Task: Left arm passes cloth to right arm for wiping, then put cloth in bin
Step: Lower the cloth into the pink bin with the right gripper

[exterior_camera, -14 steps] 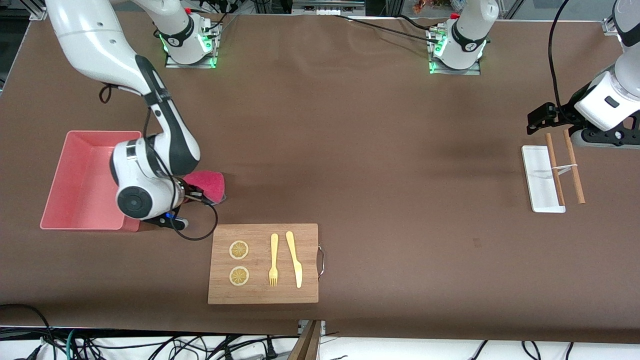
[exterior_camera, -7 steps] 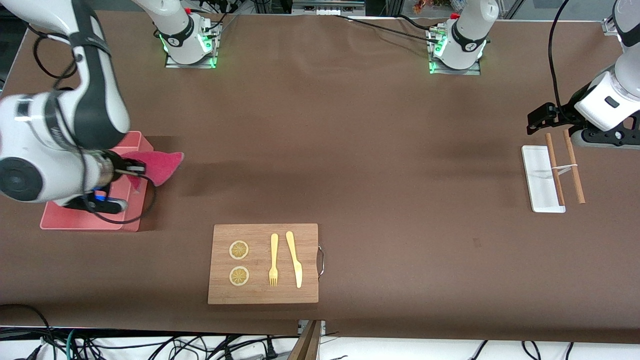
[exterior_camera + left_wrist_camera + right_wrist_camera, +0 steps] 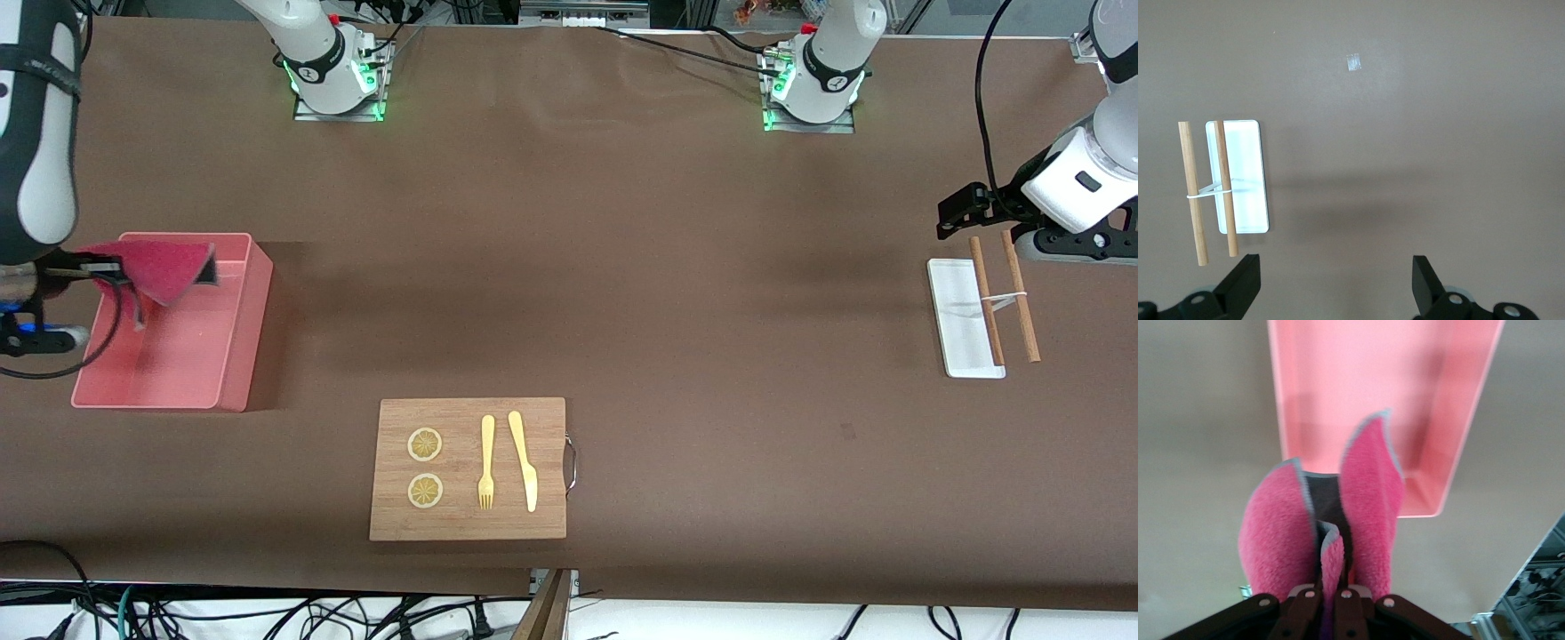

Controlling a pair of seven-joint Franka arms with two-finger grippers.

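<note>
My right gripper is shut on the cloth and holds it in the air over the bin, the salmon-pink box at the right arm's end of the table. In the right wrist view the cloth hangs folded, magenta face out with dark grey inside, pinched in my right gripper above the bin. My left gripper is open and empty, and the left arm waits over the table beside the white tray at its end.
A wooden cutting board with two lemon slices, a fork and a knife lies near the front camera. A white tray with two wooden sticks lies at the left arm's end, also in the left wrist view.
My right arm has lifted the cloth off the table beside the bin and carried it toward the right arm's end, to over the bin. The left arm has not moved.
</note>
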